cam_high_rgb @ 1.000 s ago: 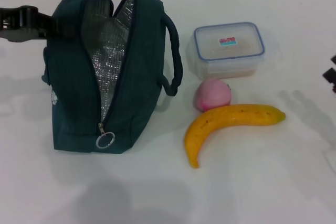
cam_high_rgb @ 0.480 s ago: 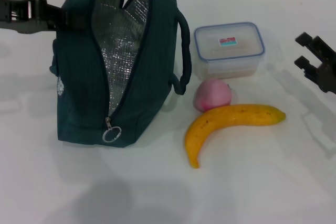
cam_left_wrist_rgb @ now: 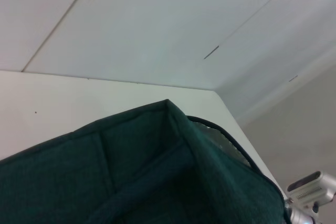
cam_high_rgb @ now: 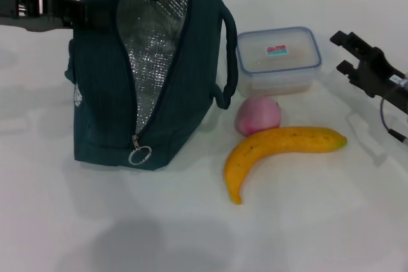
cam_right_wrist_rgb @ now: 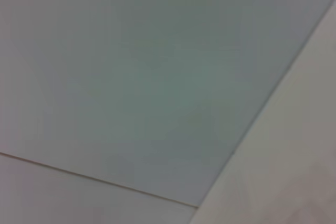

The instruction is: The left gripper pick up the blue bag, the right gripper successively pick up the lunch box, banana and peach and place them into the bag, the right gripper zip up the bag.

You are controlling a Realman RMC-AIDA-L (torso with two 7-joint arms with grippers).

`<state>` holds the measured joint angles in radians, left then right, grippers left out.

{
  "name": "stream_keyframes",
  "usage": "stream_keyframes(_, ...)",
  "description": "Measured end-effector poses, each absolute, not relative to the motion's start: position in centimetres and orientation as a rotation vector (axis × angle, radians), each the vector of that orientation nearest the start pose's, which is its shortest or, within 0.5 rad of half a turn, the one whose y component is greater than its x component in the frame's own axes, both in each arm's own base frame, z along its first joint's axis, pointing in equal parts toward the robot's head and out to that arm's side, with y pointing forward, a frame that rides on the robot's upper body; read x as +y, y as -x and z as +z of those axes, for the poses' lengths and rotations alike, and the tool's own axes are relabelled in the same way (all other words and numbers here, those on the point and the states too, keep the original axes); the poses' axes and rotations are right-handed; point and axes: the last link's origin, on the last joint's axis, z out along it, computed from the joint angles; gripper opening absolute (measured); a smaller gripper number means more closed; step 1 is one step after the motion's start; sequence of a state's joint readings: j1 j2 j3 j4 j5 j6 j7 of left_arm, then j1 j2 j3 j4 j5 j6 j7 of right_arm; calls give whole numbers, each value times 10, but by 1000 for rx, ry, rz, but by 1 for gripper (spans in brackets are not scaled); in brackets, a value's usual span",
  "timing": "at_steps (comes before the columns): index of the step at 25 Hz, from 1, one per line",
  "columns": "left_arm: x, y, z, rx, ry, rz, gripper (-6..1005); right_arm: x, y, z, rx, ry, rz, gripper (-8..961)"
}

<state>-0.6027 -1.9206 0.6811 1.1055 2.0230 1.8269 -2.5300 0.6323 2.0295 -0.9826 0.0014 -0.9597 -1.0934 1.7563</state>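
Observation:
The blue bag (cam_high_rgb: 105, 87) stands at the left of the white table, unzipped, with its silver lining (cam_high_rgb: 153, 49) showing and its ring pull (cam_high_rgb: 140, 155) at the near end. My left gripper (cam_high_rgb: 71, 14) is shut on the bag's upper left side, where its fingertips are hidden. The bag's fabric fills the lower part of the left wrist view (cam_left_wrist_rgb: 157, 182). The lunch box (cam_high_rgb: 277, 58) sits right of the bag. The peach (cam_high_rgb: 258, 116) lies in front of it and touches the banana (cam_high_rgb: 280, 148). My right gripper (cam_high_rgb: 345, 51) is open and empty, right of the lunch box.
The bag's right handle (cam_high_rgb: 227, 62) hangs close to the lunch box. The white table (cam_high_rgb: 306, 221) runs to a wall at the back. The right wrist view shows only pale flat surfaces.
The left gripper has drawn the bag a little to the right and more upright. The right gripper has come in from the right edge towards the lunch box.

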Motion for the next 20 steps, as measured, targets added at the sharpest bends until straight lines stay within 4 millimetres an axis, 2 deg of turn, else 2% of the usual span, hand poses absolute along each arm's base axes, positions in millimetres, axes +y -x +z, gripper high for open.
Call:
stream_keyframes(14, 361, 198, 123, -1468, 2563, -623, 44, 392, -280, -49, 1870, 1581, 1206, 859)
stream_keyframes(20, 364, 192, 122, -1452, 2577, -628, 44, 396, -273, -55, 1898, 1590, 1175, 858)
